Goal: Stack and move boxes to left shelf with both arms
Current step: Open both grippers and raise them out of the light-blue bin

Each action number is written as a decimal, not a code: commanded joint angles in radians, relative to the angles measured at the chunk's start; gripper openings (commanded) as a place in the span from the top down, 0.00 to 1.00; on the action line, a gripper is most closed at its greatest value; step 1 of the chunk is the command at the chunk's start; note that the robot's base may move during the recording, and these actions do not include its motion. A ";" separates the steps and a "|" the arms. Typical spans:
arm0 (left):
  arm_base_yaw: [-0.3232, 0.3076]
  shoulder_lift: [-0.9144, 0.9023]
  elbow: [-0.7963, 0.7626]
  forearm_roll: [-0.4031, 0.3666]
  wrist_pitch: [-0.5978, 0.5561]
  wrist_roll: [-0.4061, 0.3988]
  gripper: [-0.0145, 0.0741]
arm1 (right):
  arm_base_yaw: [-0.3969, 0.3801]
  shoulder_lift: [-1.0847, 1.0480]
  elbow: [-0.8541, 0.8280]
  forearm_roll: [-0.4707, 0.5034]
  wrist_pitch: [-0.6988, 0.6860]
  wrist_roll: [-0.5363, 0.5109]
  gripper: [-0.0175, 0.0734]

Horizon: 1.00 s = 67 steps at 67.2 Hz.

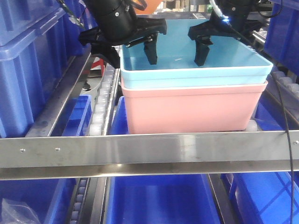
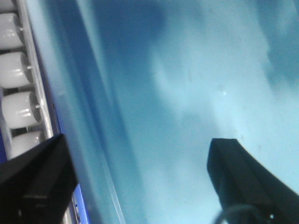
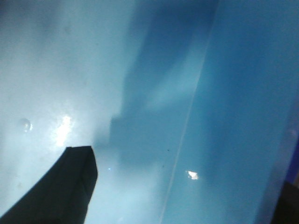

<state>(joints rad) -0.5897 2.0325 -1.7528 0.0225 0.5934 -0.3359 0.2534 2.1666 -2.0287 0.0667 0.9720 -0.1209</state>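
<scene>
I saw lt blue tub [image 1: 196, 70] nested in pink tub [image 1: 191, 109] on roller rack, behind steel front bar [image 1: 149, 147]. Left gripper [image 1: 131, 52] spread across tub's left wall; right gripper [image 1: 202, 53] state unclear.

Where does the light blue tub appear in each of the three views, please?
Exterior front-facing: light blue tub upper centre, nested in the pink tub.
Left wrist: its wall and floor fill most of the frame; rollers at left.
Right wrist: its interior fills the frame.
Shared landmark: the tub's pale blue floor.
</scene>
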 commanded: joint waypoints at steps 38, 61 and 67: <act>-0.025 -0.189 -0.047 -0.009 0.158 0.010 0.31 | -0.086 -0.222 -0.041 0.076 0.092 -0.016 0.13; -0.031 -0.285 -0.047 0.026 0.281 0.010 0.37 | -0.086 -0.301 -0.041 0.077 0.147 -0.016 0.15; -0.053 -0.318 -0.047 0.026 0.283 0.010 0.47 | -0.086 -0.313 -0.036 0.077 0.182 -0.016 0.24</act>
<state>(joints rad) -0.6197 1.8007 -1.7652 0.0461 0.9110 -0.3280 0.1727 1.9304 -2.0353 0.1326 1.1608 -0.1271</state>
